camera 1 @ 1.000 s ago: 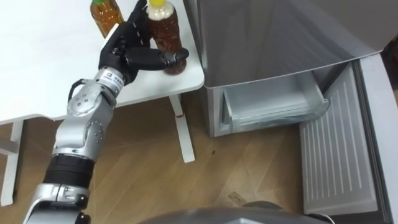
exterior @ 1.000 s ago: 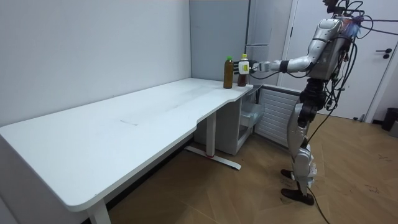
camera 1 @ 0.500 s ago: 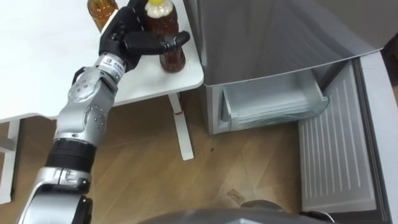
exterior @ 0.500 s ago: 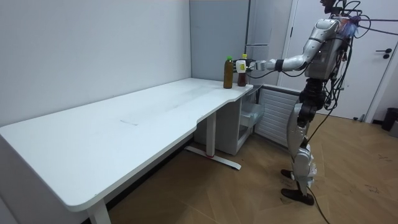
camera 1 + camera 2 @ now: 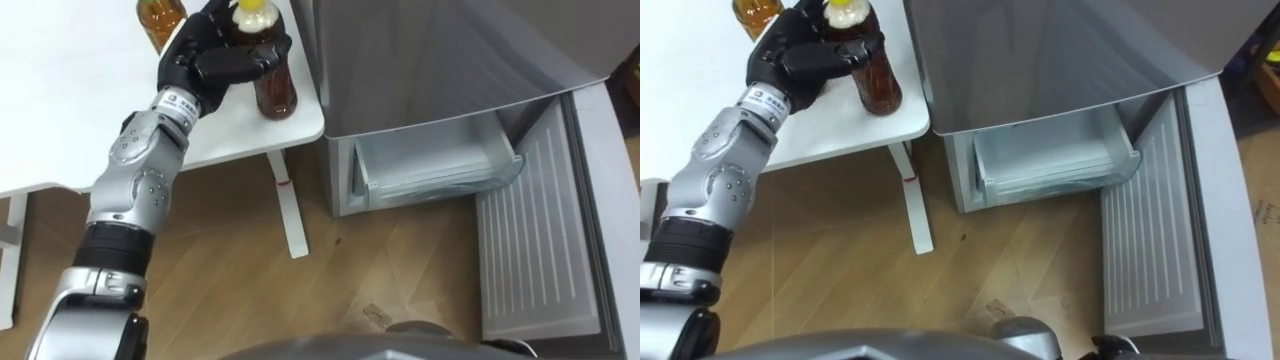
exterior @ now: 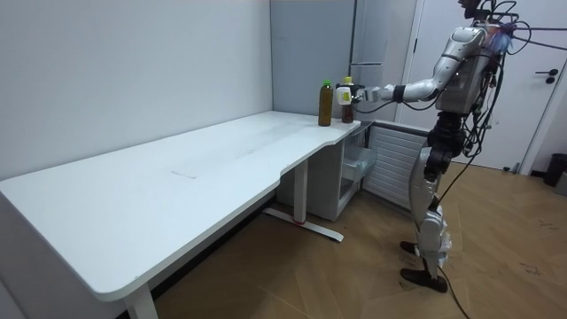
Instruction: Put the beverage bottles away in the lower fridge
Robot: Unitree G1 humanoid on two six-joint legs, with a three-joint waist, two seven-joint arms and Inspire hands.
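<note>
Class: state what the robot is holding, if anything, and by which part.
Nothing yet; the left hand is closing on the yellow-capped bottle, fingers round its upper part.

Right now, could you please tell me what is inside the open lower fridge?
A clear plastic drawer, apparently empty. The fridge's upper body covers the space farther back, so that part cannot be seen.

Bottle [image 5: 275,92] on table [image 5: 70,110] corner; fridge [image 5: 430,60] just R.
</note>
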